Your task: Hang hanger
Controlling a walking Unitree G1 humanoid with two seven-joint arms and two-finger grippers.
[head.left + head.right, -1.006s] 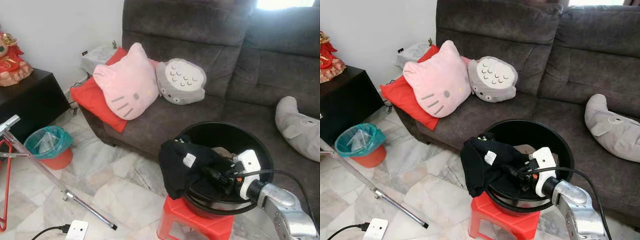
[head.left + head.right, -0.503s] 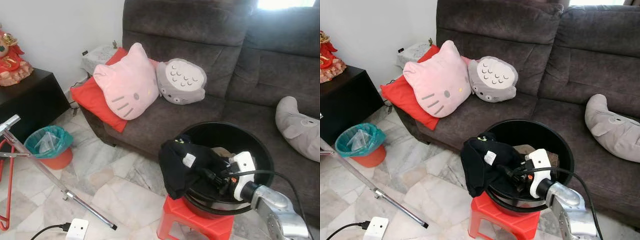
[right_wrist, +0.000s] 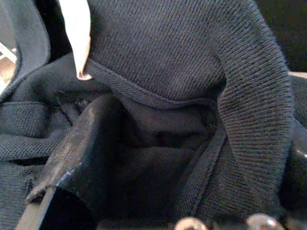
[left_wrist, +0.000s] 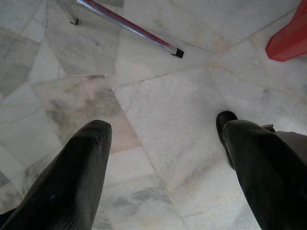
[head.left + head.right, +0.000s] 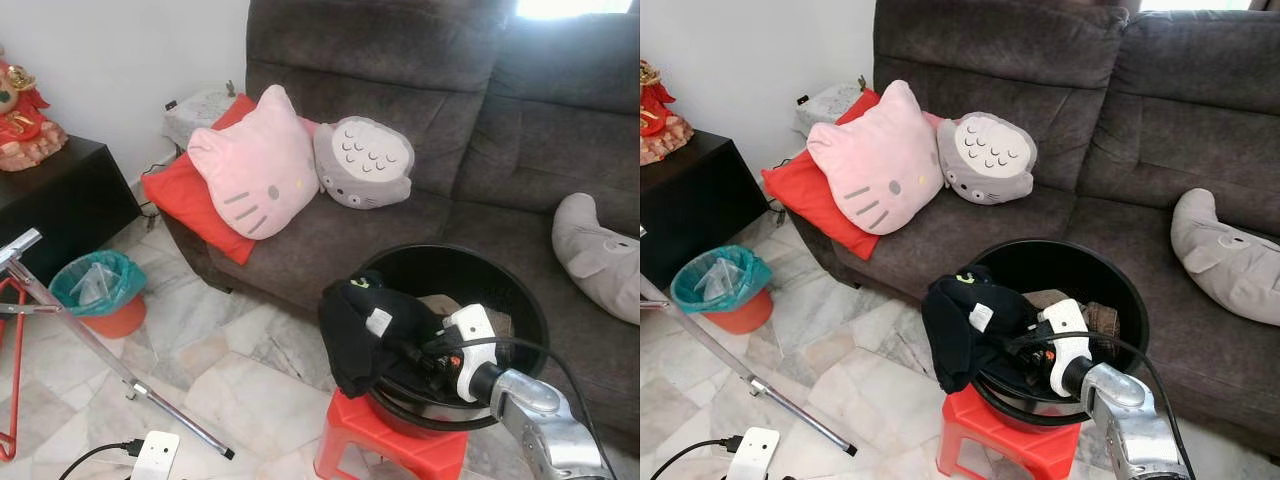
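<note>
I've open marble floor [image 5: 200,370] on my left; rack leg [image 5: 120,365] crosses it. Black garment [image 5: 365,330] drapes the tub [image 5: 520,300] rim, crowding my right gripper [image 5: 415,352].

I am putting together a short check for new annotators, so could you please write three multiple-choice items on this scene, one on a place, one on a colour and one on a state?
1. Where does the black basin stand?
A. on the sofa
B. on the red stool
C. on the black cabinet

2. What colour is the cat-face cushion?
A. pink
B. blue
C. yellow

3. How is the left gripper?
A. shut on a hanger
B. shut on cloth
C. open above the marble floor

Answers:
1 B: the basin sits on top of the stool, in front of the sofa.
2 A: the cushion leaning on the sofa back is pink.
3 C: in the left wrist view its two fingers stand well apart with only floor between them.
</note>
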